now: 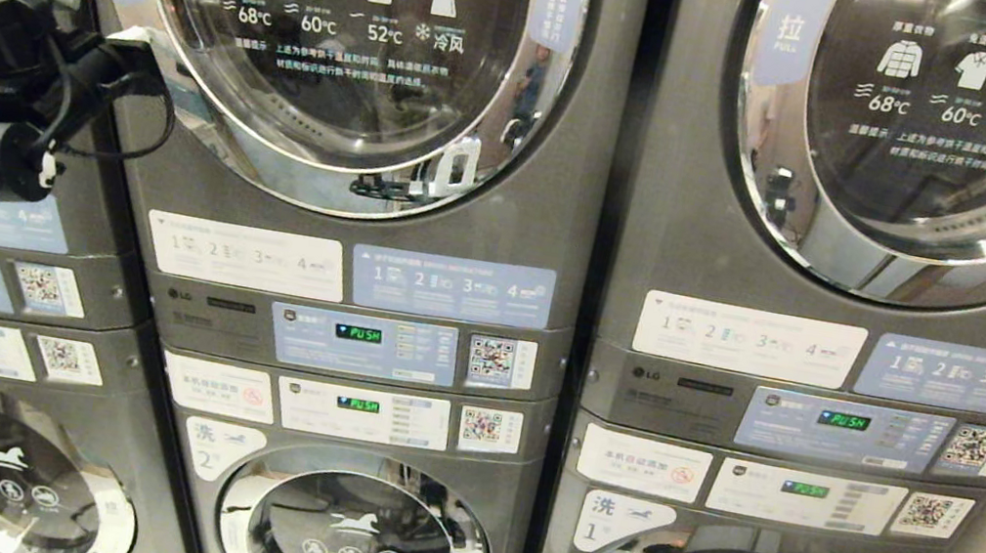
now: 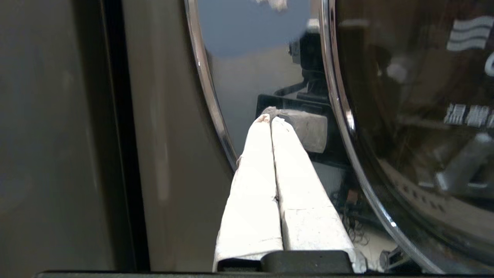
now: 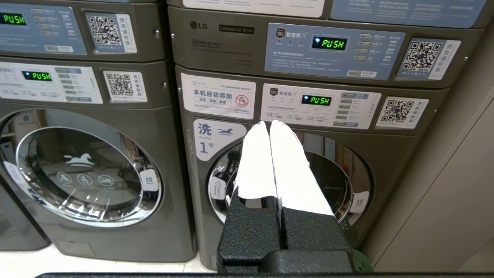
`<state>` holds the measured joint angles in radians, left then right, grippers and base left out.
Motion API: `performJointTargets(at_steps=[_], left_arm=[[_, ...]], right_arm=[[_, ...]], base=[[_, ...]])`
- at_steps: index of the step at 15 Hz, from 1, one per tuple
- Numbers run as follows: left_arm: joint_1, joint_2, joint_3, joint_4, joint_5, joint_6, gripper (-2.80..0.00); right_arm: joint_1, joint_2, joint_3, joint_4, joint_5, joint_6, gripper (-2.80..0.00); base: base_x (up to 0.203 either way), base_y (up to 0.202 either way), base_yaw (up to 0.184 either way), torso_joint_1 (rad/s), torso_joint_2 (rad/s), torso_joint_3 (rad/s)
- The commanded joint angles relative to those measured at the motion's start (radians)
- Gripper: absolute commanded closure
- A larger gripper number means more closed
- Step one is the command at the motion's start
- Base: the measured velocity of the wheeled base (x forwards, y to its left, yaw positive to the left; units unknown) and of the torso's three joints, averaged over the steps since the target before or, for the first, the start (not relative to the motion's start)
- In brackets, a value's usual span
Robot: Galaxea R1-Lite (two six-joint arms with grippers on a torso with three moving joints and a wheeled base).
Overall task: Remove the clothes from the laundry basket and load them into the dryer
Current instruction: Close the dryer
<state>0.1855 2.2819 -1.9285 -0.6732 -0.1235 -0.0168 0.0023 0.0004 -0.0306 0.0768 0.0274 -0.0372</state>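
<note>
The left arm is raised at nine o'clock in the head view, its left gripper (image 2: 271, 119) reaching to the chrome rim of the upper dryer door (image 1: 348, 36), white fingers (image 2: 254, 185) pressed together with nothing between them. The right gripper (image 3: 269, 124) hangs low, fingers together and empty, facing the washer marked 1 (image 3: 293, 181). The dryer (image 1: 376, 139) stands at twelve o'clock, grey, its round glass door closed.

Laundromat, stacked LG commercial dryers (image 1: 363, 98), washers (image 1: 354, 531), QR stickers (image 1: 499, 363)
</note>
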Motion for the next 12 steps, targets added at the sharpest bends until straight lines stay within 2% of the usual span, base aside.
performJointTargets(at_steps=[1, 4, 12], left_arm=[[-0.001, 0.017, -0.001, -0.003, -0.002, -0.002, 0.0], [-0.001, 0.028, -0.001, -0.003, -0.053, 0.0, 0.0], [-0.029, 0.048, -0.001, -0.003, -0.058, 0.0, 0.0]], right_arm=[[0.001, -0.002, 0.001, 0.0, 0.0, 0.0, 0.0], [0.0, -0.002, 0.001, -0.001, 0.0, 0.0, 0.0], [0.001, -0.002, 0.001, 0.0, 0.0, 0.0, 0.0]], base=[[0.0, 0.0, 0.0, 0.0, 0.0, 0.0], [0.0, 0.0, 0.0, 0.0, 0.0, 0.0], [0.0, 0.0, 0.0, 0.0, 0.0, 0.0]])
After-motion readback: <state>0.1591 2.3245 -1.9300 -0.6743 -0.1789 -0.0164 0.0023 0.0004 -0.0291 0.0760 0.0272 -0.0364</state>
